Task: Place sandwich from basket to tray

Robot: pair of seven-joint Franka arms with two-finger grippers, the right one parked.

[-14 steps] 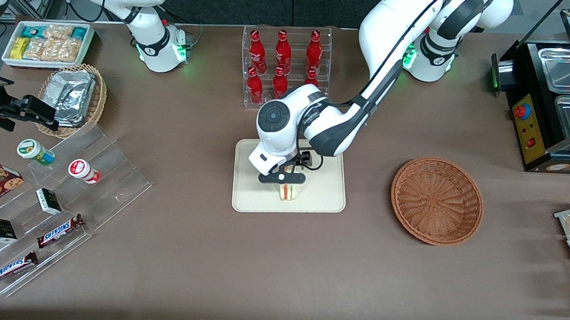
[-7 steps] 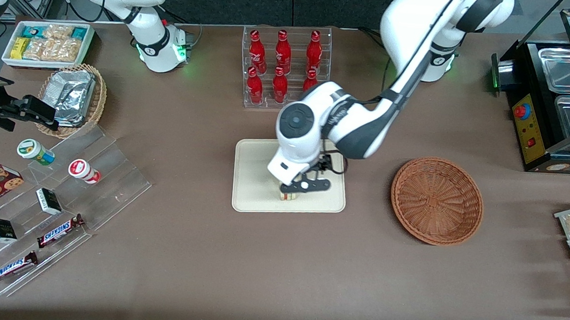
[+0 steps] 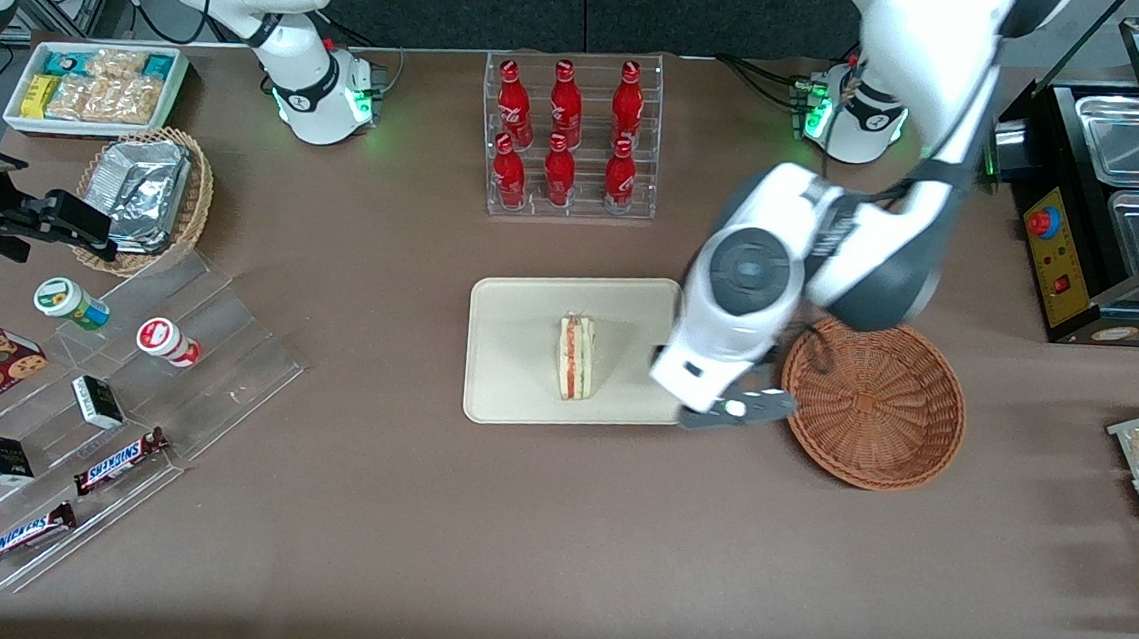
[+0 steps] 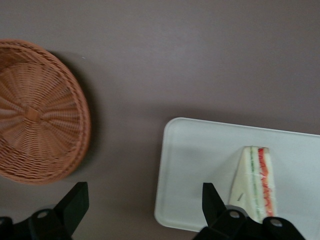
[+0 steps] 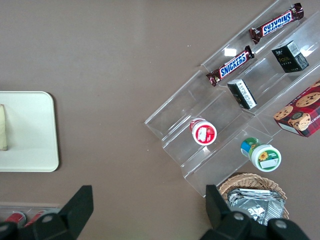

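Sandwich [image 3: 575,357] lying on cream tray [image 3: 509,396], long axis pointing toward front camera; end effector [image 3: 736,408] hovering empty, fingers spread apart, between tray and wicker basket [image 3: 873,399]

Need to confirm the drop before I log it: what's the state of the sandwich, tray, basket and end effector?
sandwich: lying on the tray, released
tray: flat on table, holding the sandwich
basket: empty
end effector: open, holding nothing, raised between tray and basket
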